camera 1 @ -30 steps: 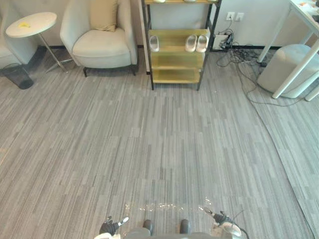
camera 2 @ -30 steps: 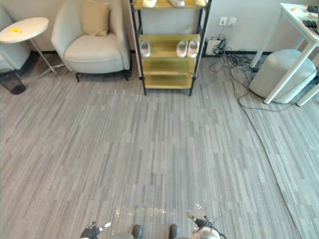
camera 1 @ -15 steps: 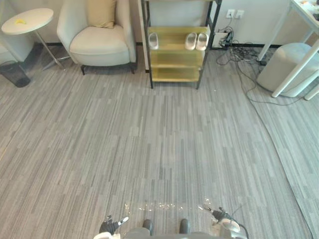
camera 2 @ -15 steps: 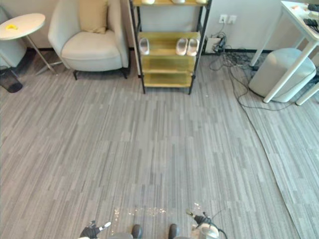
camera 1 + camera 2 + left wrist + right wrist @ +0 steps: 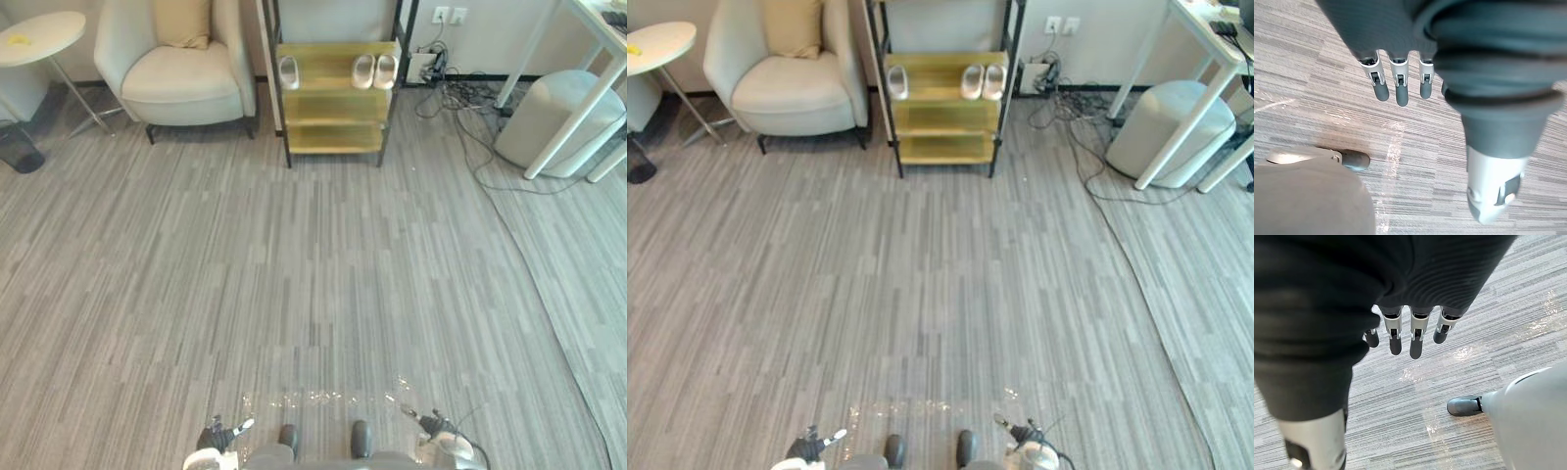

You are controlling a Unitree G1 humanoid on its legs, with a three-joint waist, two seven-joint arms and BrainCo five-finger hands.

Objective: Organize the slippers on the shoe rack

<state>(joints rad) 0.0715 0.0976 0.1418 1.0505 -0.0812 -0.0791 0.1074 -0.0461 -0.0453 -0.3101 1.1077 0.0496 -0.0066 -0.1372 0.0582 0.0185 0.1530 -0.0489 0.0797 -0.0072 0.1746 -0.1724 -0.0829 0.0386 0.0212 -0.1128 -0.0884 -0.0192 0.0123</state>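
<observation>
Nearest, the left hand [image 5: 1399, 88] and the right hand [image 5: 1415, 340] hang low at the robot's sides, fingers straight and relaxed, grasping nothing, each above bare grey striped floor [image 5: 313, 284]. Ahead, the floor runs open and wide up to the far wall. On the right a rug [image 5: 593, 294] of much the same grey lies over the floor, its edge slanting from the near right toward the cables by the pouf.

At the far right stands a pale round pouf [image 5: 549, 108], tucked under the corner of a white table [image 5: 1198, 20], with loose cables [image 5: 460, 98] trailing on the floor between it and the rack. At the far left are a cream armchair [image 5: 181, 78] with a tan cushion [image 5: 182, 20], a round side table [image 5: 34, 34] and a dark bin [image 5: 15, 149].

Between armchair and cables, against the wall, stands the shoe rack [image 5: 333, 137], black-framed with yellowish shelves. On its highest visible shelf a single slipper [image 5: 289, 71] lies at the left end and a pair of slippers [image 5: 373, 70] sits side by side at the right end; two more shelves lie beneath.
</observation>
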